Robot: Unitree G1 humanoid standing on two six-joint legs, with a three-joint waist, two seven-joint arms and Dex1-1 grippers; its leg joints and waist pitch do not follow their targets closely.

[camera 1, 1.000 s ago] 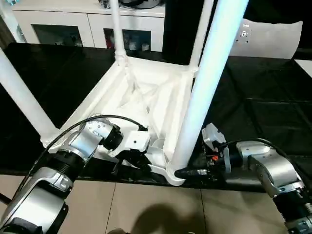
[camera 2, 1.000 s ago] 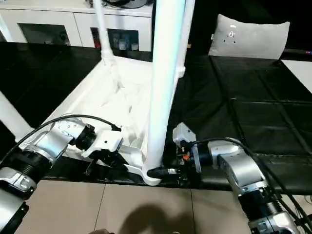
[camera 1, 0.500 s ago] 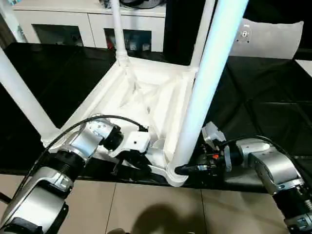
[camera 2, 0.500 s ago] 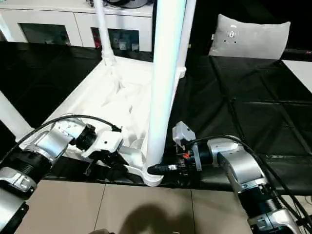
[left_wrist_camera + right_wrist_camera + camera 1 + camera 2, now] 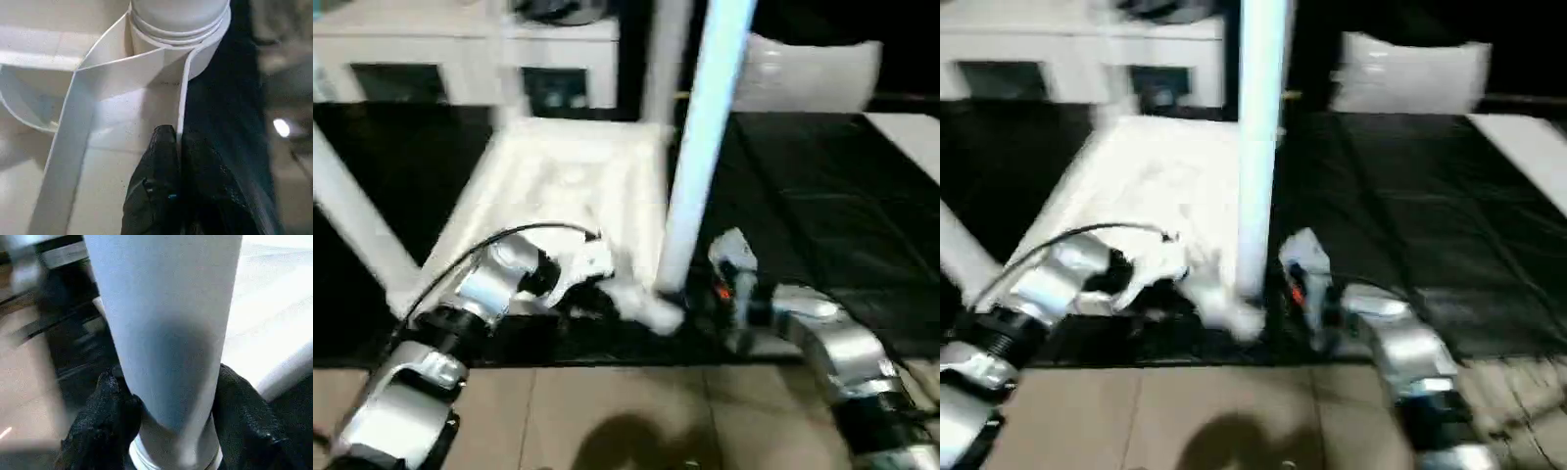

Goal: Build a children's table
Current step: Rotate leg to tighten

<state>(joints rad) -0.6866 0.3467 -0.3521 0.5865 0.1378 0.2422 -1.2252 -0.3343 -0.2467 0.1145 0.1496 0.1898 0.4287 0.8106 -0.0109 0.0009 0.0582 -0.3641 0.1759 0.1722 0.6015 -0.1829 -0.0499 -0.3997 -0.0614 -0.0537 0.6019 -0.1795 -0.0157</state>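
A: What sits around the work, left to right?

B: A white cabinet [image 5: 460,59] in the upper left, a dark mat [image 5: 803,196] underneath, a pale pillow [image 5: 808,73] in the upper right, tan floor [image 5: 607,421] along the bottom.

A: And the children's table [image 5: 563,186]?

B: Centre of the frame, upside down on the mat, legs pointing up. The nearest leg [image 5: 700,147] runs bottom to top, blocking the view behind it.

A: The claws?

B: The left claw [image 5: 177,142] is pinched tight on the thin rim of the top beside the corner socket [image 5: 178,29]. The right claw [image 5: 166,396] wraps the near leg, a finger [image 5: 105,401] pressed on either side.
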